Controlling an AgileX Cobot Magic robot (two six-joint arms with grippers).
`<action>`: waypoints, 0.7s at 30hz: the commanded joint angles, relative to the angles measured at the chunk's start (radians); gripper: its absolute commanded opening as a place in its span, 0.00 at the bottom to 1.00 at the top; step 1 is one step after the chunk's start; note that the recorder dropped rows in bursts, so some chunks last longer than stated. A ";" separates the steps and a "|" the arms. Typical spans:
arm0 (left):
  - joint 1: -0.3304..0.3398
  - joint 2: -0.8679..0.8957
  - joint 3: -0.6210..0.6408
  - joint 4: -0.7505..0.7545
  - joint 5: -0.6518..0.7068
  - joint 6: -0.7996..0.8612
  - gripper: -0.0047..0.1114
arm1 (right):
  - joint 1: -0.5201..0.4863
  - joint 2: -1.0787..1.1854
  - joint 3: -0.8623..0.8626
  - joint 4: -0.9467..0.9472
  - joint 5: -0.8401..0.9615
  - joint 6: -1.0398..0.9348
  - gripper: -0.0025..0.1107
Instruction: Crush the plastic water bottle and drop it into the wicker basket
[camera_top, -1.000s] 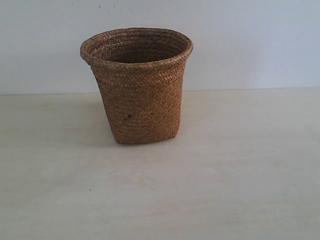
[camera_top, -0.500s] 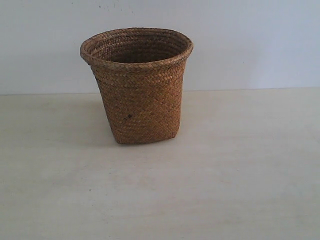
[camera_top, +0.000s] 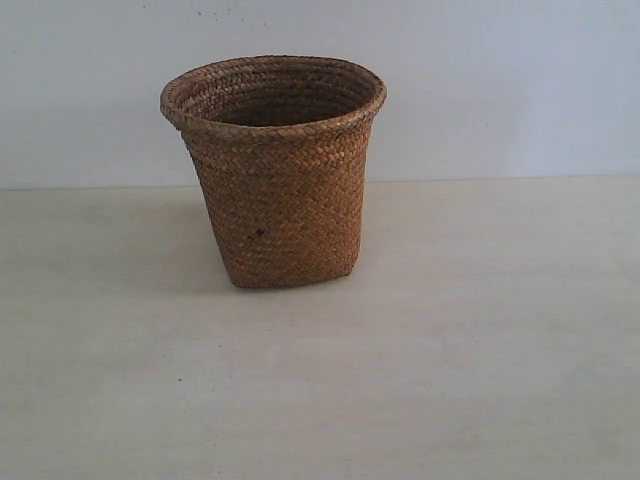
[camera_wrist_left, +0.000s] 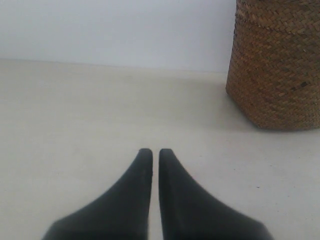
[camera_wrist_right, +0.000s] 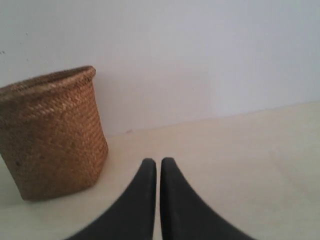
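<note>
The brown wicker basket (camera_top: 275, 170) stands upright on the pale table, left of centre in the exterior view, and nothing shows inside its dark mouth. It also appears in the left wrist view (camera_wrist_left: 277, 65) and the right wrist view (camera_wrist_right: 50, 135). The plastic water bottle is out of view in every frame. My left gripper (camera_wrist_left: 155, 152) is shut with nothing between its black fingers, well short of the basket. Shut and empty too, my right gripper (camera_wrist_right: 158, 161) is well above the table beside the basket. Neither gripper shows in the exterior view.
A plain white wall (camera_top: 500, 80) rises behind the table (camera_top: 450, 350). The basket's shadow falls on the tabletop to its left.
</note>
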 joint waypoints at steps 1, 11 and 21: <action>0.004 -0.001 0.002 0.006 -0.010 -0.009 0.08 | -0.004 -0.005 0.006 0.013 0.074 -0.072 0.02; 0.004 -0.001 0.002 0.006 -0.010 -0.009 0.08 | -0.036 -0.005 0.006 -0.033 0.200 -0.119 0.02; 0.004 -0.001 0.002 0.006 -0.010 -0.009 0.08 | -0.104 -0.005 0.006 -0.033 0.287 -0.119 0.02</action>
